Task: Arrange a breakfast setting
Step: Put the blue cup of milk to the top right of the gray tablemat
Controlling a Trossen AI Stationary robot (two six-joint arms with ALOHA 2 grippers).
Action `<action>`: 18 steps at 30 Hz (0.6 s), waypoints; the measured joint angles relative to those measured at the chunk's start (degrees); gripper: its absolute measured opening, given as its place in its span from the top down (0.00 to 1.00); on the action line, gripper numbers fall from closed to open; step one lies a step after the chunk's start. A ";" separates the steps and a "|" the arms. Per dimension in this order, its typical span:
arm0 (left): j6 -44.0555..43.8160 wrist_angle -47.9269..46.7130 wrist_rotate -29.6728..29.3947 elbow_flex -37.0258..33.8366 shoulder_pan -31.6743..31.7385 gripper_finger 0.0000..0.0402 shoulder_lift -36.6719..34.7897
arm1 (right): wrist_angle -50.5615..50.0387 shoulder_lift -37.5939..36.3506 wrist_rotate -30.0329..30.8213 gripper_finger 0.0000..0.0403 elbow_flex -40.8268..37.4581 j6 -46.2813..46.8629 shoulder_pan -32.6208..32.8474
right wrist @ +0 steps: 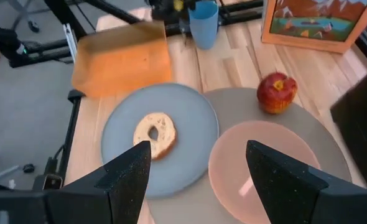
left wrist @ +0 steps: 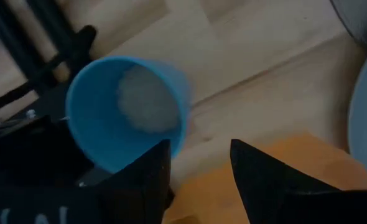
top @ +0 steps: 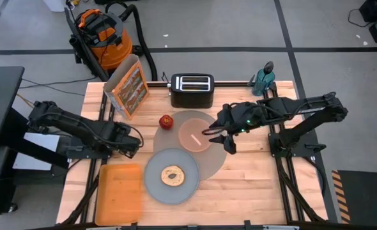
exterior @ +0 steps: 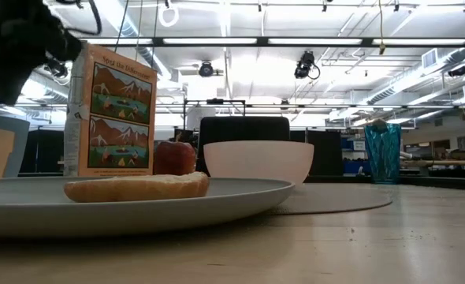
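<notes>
One grey plate [exterior: 217, 193] with one bagel [exterior: 136, 186]; left hand [left wrist: 199, 165] open near blue cup [left wrist: 127, 109]; right hand [right wrist: 196, 177] wide

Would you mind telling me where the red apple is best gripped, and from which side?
I'd grip the red apple across its round middle, coming straight down from above, fingers either side of the stem dimple seen in the right wrist view. It stands upright at the mat's edge, apart from the pink bowl. The cereal box crowds a sideways approach. The right gripper, open over the bowl, looks nearest.
</notes>
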 joint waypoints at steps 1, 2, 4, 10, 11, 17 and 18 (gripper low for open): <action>0.66 0.41 -0.05 -0.81 0.48 0.56 0.06 | 0.06 0.14 -0.03 0.33 0.00 0.00 -0.24; 1.13 0.61 -0.34 -1.75 1.08 0.56 0.07 | -0.14 0.44 -0.16 0.33 0.00 0.07 -0.45; 1.47 1.31 -0.78 -3.53 2.25 0.56 0.09 | 0.34 0.84 -0.50 0.33 0.00 0.09 -0.87; 7.09 5.59 -0.88 -6.19 4.16 0.56 0.05 | 0.74 1.62 -1.87 0.33 0.00 0.00 -1.26; 8.32 7.17 -1.04 -6.52 4.41 0.57 0.11 | 1.07 1.74 -1.93 0.33 0.00 -0.03 -1.49; 9.13 7.63 -3.92 -8.72 4.90 0.70 0.09 | 1.52 1.77 -1.94 0.33 0.00 -2.95 -3.04; 9.17 7.68 -3.76 -9.24 5.03 0.73 0.09 | 1.56 1.77 -1.93 0.33 0.00 -3.39 -3.24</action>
